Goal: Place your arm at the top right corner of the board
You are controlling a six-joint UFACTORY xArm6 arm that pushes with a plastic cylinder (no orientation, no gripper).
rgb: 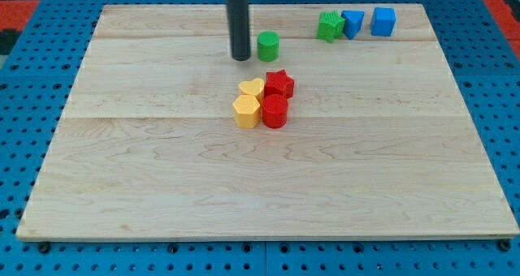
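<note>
My tip (241, 58) rests on the wooden board (146, 178) near the view's top centre, just left of a green cylinder (268, 46). Toward the board's top right corner stand a green star-shaped block (330, 26), a blue block (353, 23) touching it, and a blue cube (383, 21) a little further right. Below my tip lies a tight cluster: a yellow heart (253, 88), a yellow hexagon (246, 111), a red star (279, 84) and a red cylinder (275, 111). The top right corner of the board is far to the right of my tip.
The board lies on a blue pegboard surface (24, 130). A red patch shows at the view's top left (24, 8) and at the top right corner.
</note>
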